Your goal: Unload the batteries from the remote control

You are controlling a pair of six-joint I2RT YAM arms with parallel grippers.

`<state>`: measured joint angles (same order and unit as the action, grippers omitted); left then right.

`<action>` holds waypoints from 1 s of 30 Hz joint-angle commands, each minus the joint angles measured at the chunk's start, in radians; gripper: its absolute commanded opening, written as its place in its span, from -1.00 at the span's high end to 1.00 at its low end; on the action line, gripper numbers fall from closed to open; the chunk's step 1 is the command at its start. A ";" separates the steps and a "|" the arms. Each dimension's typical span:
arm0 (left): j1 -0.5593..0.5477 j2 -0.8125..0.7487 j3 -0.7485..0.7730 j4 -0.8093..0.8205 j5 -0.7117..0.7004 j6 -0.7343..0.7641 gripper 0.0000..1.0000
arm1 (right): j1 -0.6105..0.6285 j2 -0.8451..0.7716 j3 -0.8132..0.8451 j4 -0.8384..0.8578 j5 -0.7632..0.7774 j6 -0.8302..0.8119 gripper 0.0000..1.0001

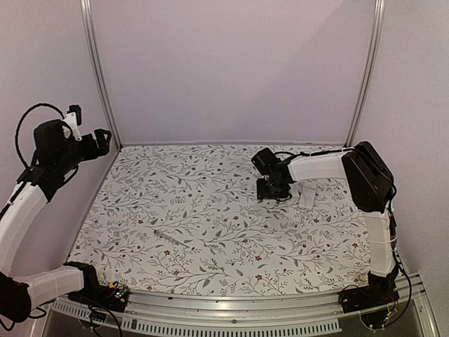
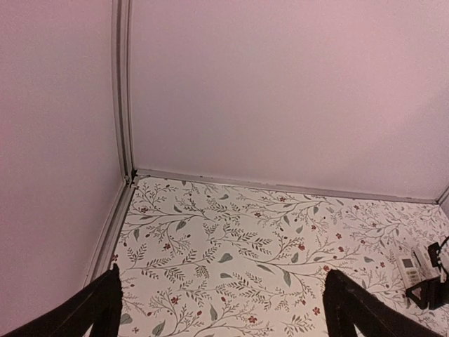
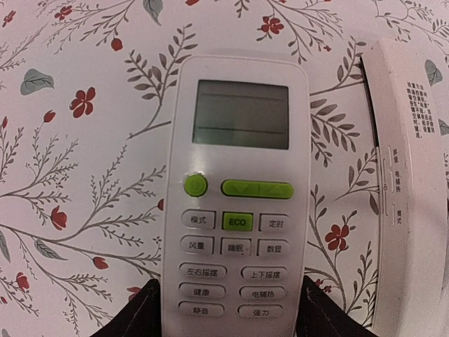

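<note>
white remote control (image 3: 235, 203) lies flat, face up, display blank, green buttons showing.

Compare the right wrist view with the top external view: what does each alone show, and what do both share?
Right wrist only: the remote control's screen and green buttons, straddled by the right hand. Top external only: both arms, the open left hand raised near the wall. Shared: the floral table and a second white remote.
</note>
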<state>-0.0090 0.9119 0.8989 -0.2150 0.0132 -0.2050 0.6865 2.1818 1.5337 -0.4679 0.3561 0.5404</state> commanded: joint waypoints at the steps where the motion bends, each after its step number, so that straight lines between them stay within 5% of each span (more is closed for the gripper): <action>1: 0.007 -0.001 -0.012 -0.001 -0.004 0.017 -0.99 | 0.002 0.031 0.002 0.007 -0.009 0.024 -0.22; 10: 0.006 0.007 -0.016 0.006 -0.002 0.018 -0.99 | -0.024 -0.122 -0.208 0.238 -0.105 0.028 0.00; 17: -0.041 0.010 -0.044 0.064 0.157 -0.013 -0.95 | -0.036 -0.315 -0.442 0.530 -0.272 -0.106 0.04; 22: -0.209 0.033 -0.105 0.152 0.265 -0.240 -0.93 | -0.035 -0.458 -0.566 0.626 -0.439 -0.240 0.10; 30: -0.495 0.190 -0.258 0.537 0.327 -0.652 -0.93 | 0.027 -0.653 -0.685 0.700 -0.622 -0.372 0.09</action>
<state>-0.3870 1.0080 0.6849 0.1005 0.2825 -0.6075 0.6674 1.6024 0.8665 0.1478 -0.1516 0.2714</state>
